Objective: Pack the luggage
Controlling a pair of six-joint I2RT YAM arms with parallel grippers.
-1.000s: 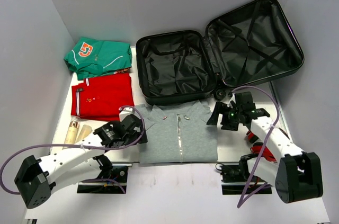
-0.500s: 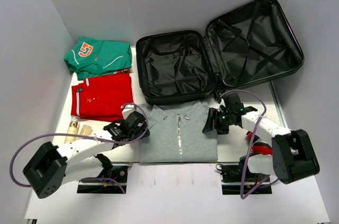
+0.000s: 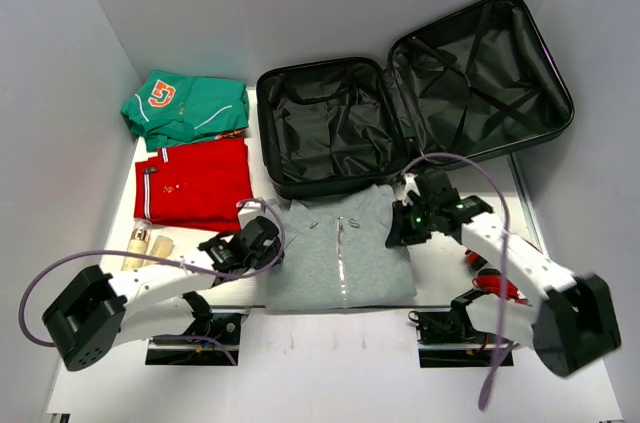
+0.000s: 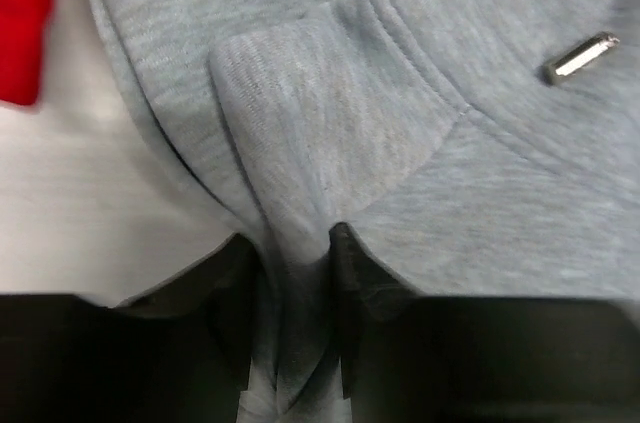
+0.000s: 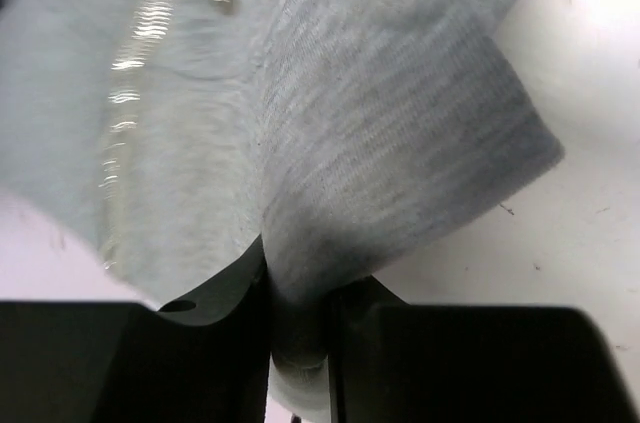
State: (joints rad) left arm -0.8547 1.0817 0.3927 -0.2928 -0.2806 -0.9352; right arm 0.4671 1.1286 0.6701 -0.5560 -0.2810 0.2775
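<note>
The luggage (image 3: 330, 128) lies open at the back of the table, both black-lined halves empty. In front of it lies a folded grey zip-up top (image 3: 340, 258). My left gripper (image 3: 268, 243) is at the top's left edge and shut on a bunched fold of grey cloth (image 4: 300, 143), which is squeezed between the black fingers (image 4: 350, 263). My right gripper (image 3: 398, 228) is at the top's right edge, also shut on a pinched ridge of the grey fabric (image 5: 380, 143). In the wrist views the left gripper (image 4: 295, 243) and the right gripper (image 5: 300, 283) each have cloth filling the gap.
A folded red shirt (image 3: 195, 181) and a folded green shirt (image 3: 185, 106) lie left of the luggage. Beige bottles (image 3: 140, 243) sit at the left edge near my left arm. A red item (image 3: 495, 285) lies under my right arm. White walls enclose the table.
Both grippers have moved inward onto the grey top's side edges and closed from wide open onto pinches of its fabric. The top's edges have bunched slightly.
</note>
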